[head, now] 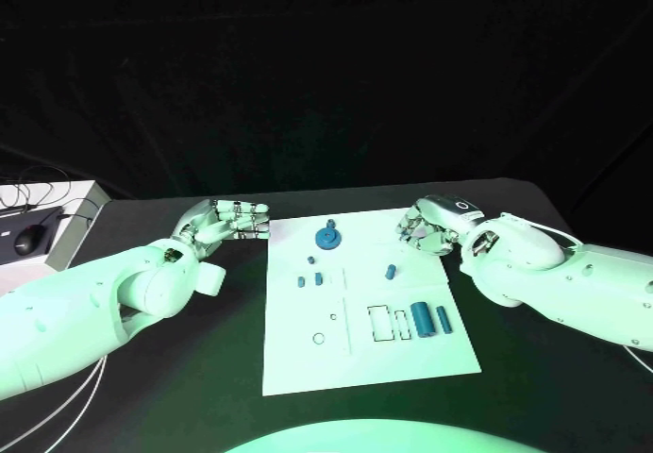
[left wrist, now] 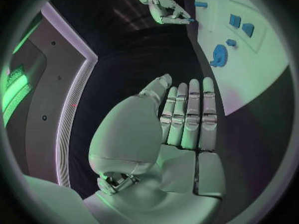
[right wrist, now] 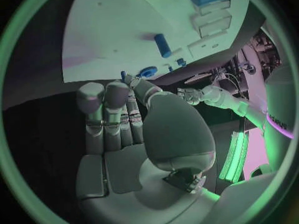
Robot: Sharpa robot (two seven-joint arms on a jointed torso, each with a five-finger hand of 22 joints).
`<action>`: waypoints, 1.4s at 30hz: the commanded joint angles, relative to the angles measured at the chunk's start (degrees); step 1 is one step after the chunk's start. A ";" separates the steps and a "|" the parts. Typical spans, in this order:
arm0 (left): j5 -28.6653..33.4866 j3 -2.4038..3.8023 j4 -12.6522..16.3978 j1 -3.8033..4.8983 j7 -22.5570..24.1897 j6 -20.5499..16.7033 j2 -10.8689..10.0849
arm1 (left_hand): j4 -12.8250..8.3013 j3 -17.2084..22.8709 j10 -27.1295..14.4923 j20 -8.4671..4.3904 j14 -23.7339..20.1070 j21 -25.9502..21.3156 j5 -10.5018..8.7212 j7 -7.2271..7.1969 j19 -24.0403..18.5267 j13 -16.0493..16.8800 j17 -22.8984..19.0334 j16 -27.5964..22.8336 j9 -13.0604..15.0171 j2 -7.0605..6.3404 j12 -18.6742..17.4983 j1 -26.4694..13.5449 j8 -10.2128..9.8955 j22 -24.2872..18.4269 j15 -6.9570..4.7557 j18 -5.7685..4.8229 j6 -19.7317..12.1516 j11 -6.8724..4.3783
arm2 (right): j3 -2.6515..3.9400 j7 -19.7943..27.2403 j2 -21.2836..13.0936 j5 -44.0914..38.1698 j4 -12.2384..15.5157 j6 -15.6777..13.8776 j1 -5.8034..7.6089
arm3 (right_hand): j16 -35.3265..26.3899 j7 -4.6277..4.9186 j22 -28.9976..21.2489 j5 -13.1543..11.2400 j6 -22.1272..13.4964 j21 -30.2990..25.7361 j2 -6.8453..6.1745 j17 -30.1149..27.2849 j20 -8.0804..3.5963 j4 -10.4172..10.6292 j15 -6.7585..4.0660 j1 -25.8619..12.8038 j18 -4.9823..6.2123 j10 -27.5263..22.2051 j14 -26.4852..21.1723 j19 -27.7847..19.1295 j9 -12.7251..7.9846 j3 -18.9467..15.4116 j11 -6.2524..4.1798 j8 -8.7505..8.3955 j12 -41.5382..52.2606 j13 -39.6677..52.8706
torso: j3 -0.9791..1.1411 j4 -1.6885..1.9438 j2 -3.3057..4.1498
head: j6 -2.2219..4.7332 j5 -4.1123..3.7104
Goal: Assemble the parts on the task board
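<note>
The white task board (head: 367, 363) lies in the middle of the black table. On it are a blue gear (head: 328, 237), a small blue peg (head: 391, 272), two little blue pieces (head: 310, 278) and two blue cylinders (head: 433, 318) beside empty slots (head: 388, 323). My left hand (head: 228, 219) hovers off the board's far left corner, fingers straight and holding nothing (left wrist: 184, 119). My right hand (head: 425, 228) is at the board's far right corner. Its thumb and a finger appear to pinch a tiny blue part (right wrist: 122, 75), which I also see at its fingertips (left wrist: 191, 20).
A grey box (head: 75, 236) with cables and a dark mouse (head: 27, 241) stands at the table's far left. Bare black table (head: 544, 377) runs along both sides of the board.
</note>
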 commanded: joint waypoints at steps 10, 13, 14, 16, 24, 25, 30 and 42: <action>-1.90 0.05 -0.35 -0.05 0.12 -0.94 0.69 | -0.26 -0.08 -0.48 -0.23 0.11 0.13 -0.04 0.16 -0.13 -0.08 0.02 -0.09 0.05 -0.41 -0.12 -0.57 -0.05 0.05 0.16 -0.61 -0.55 0.06 | 0.37 4.19 -1.82 10.05 8.94 0.77 0.17 | 0.25 0.34 4.32 0.24 -0.36 -5.42 1.81 -0.74 0.05 -0.92 -0.17 0.24 1.03 1.55 -0.16 1.83 -0.06 -0.81 -1.71 0.17 0.18 0.09 | 0.00 0.03 0.03 | 0.36 1.37; -1.40 0.05 -0.20 -0.05 0.32 -0.57 0.92 | -0.23 -0.13 -0.49 -0.20 0.08 0.11 -0.04 0.11 -0.13 -0.08 0.02 -0.10 0.04 -0.49 -0.12 -0.63 -0.06 0.02 0.16 -0.61 -0.57 0.07 | 0.27 3.87 -1.35 8.02 10.41 -0.18 -0.68 | 0.33 0.36 4.81 0.35 -0.34 -5.93 1.78 -0.77 0.04 -0.95 -0.16 0.23 1.03 1.57 -0.12 2.06 -0.07 -0.77 -1.70 0.18 0.18 0.09 | -0.06 0.04 -0.05 | 0.00 1.83; -0.88 0.05 -0.13 -0.05 0.43 -0.43 0.96 | -0.17 -0.24 -0.56 -0.14 0.01 0.04 -0.06 -0.03 -0.19 -0.07 0.02 -0.11 0.05 -0.61 -0.12 -0.75 -0.05 -0.03 0.20 -0.63 -0.58 0.05 | 0.22 3.75 -1.17 7.39 10.70 -0.46 -0.92 | 0.32 0.35 5.02 0.30 -0.34 -6.17 1.78 -0.80 0.04 -0.95 -0.17 0.20 1.03 1.56 -0.14 2.15 -0.08 -0.76 -1.70 0.18 0.18 0.09 | -0.08 0.03 -0.03 | -0.07 2.05; 0.34 0.05 0.11 -0.05 0.73 -0.18 1.05 | -0.14 -0.33 -0.72 -0.05 -0.20 -0.10 -0.06 -0.23 -0.31 -0.08 0.00 -0.14 0.06 -0.67 -0.12 -0.77 -0.03 -0.14 0.27 -0.66 -0.48 0.07 | 0.12 3.37 -0.68 5.65 11.37 -1.06 -1.54 | 0.32 0.34 5.20 0.26 -0.34 -6.36 1.79 -0.83 0.04 -0.95 -0.17 0.18 1.02 1.56 -0.16 2.22 -0.08 -0.75 -1.70 0.18 0.18 0.09 | -0.10 -0.03 0.05 | -0.18 2.40; 2.17 0.05 1.07 -0.05 1.47 -0.31 1.56 | -0.04 -0.44 -0.81 0.07 -0.33 -0.27 -0.09 -0.28 -0.37 -0.08 0.03 -0.11 0.05 -0.64 -0.12 -0.78 -0.05 -0.37 0.29 -0.64 -0.32 0.07 | -0.60 2.50 1.94 0.11 12.31 -0.92 -3.81 | 0.53 0.28 6.62 0.15 -0.21 -7.58 1.62 -0.89 0.01 -0.96 -0.18 0.19 0.96 1.67 -0.19 2.84 -0.11 -0.63 -1.74 0.19 0.22 0.10 | -0.17 0.06 0.01 | -0.87 3.51; 2.25 0.05 1.20 -0.05 1.49 -0.35 1.62 | -0.04 -0.44 -0.81 0.07 -0.33 -0.27 -0.09 -0.28 -0.37 -0.08 0.03 -0.11 0.05 -0.64 -0.12 -0.78 -0.05 -0.37 0.29 -0.64 -0.32 0.07 | -0.71 2.48 2.32 -0.31 12.25 -0.79 -4.14 | 0.55 0.28 6.75 0.14 -0.21 -7.82 1.62 -0.91 0.01 -0.94 -0.19 0.19 0.96 1.67 -0.20 2.94 -0.11 -0.61 -1.74 0.19 0.20 0.10 | -0.15 0.10 0.03 | -1.01 3.72; 2.43 0.05 1.72 -0.05 1.34 -0.31 1.59 | 0.11 -0.58 -1.04 0.17 -0.49 -0.39 -0.10 -0.05 -0.39 -0.07 0.06 -0.11 0.05 -0.64 -0.10 -0.81 -0.04 -0.63 0.38 -0.63 -0.55 0.20 | -0.99 2.27 3.63 -1.67 12.00 -0.68 -5.44 | 0.62 0.28 7.02 0.11 -0.19 -8.37 1.64 -0.94 -0.01 -0.90 -0.21 0.18 0.95 1.68 -0.21 3.18 -0.12 -0.56 -1.75 0.18 0.18 0.09 | -0.12 0.04 0.13 | -1.42 4.16; 2.24 0.05 1.79 -0.04 1.22 -0.69 1.54 | 0.18 -0.92 -1.49 0.33 -0.85 -0.49 -0.08 0.36 -0.45 -0.07 0.08 -0.11 0.05 -0.84 -0.10 -0.65 -0.03 -1.17 0.55 -0.59 -1.02 0.43 | -1.38 0.16 6.87 -5.17 10.08 0.12 -7.60 | 0.65 0.25 7.07 0.12 -0.11 -8.46 1.53 -0.97 -0.02 -0.97 -0.22 0.20 0.93 1.73 -0.17 3.31 -0.11 -0.54 -1.78 0.19 0.17 0.09 | -0.07 0.09 0.03 | -2.71 4.66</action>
